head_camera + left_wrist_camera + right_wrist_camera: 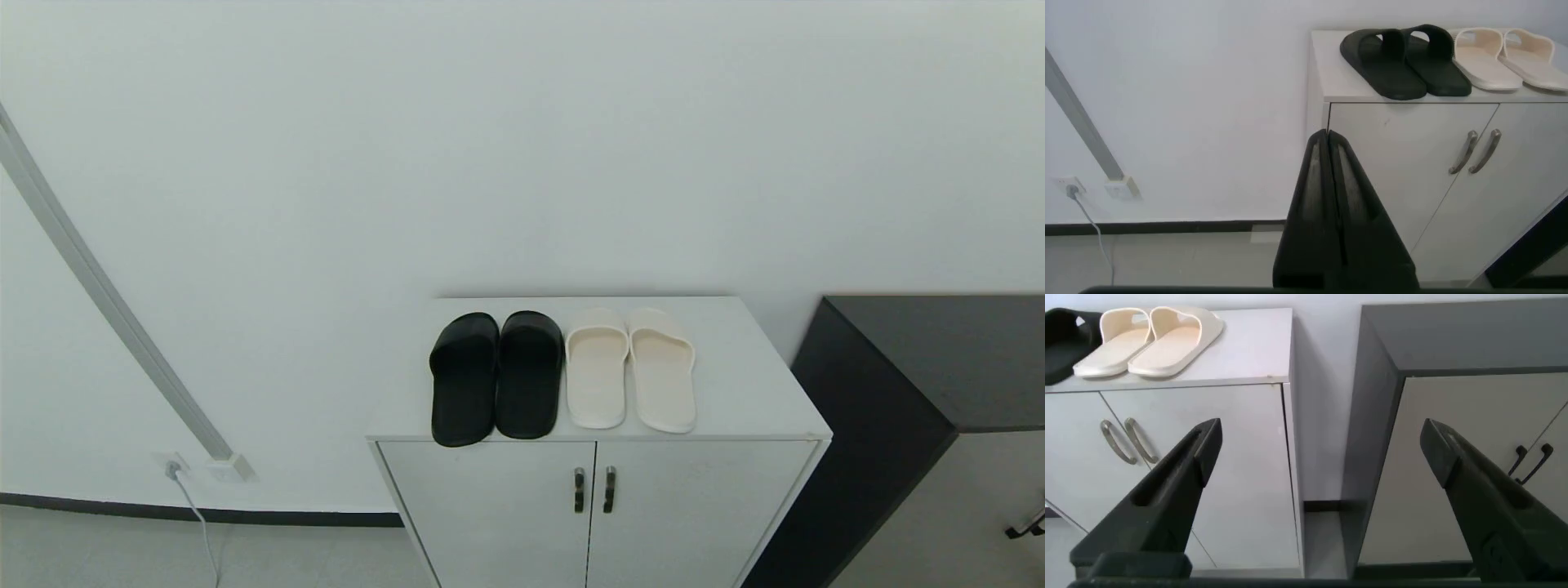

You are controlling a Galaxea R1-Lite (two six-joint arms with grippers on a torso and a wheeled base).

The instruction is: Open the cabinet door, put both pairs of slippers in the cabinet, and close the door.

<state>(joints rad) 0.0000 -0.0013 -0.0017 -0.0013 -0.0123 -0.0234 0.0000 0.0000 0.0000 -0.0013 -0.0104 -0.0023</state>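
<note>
A white cabinet stands against the wall with both doors shut and two metal handles at the middle seam. On its top lie a black pair of slippers and, to their right, a cream pair of slippers. In the left wrist view my left gripper is shut and empty, low and to the left of the cabinet, with the black slippers above it. In the right wrist view my right gripper is open and empty, facing the gap between the cabinet and a dark cabinet; the cream slippers lie beyond.
A dark cabinet with a grey door stands close to the right of the white one. A grey conduit runs down the wall to an outlet with a cable at the left. Open floor lies left of the cabinet.
</note>
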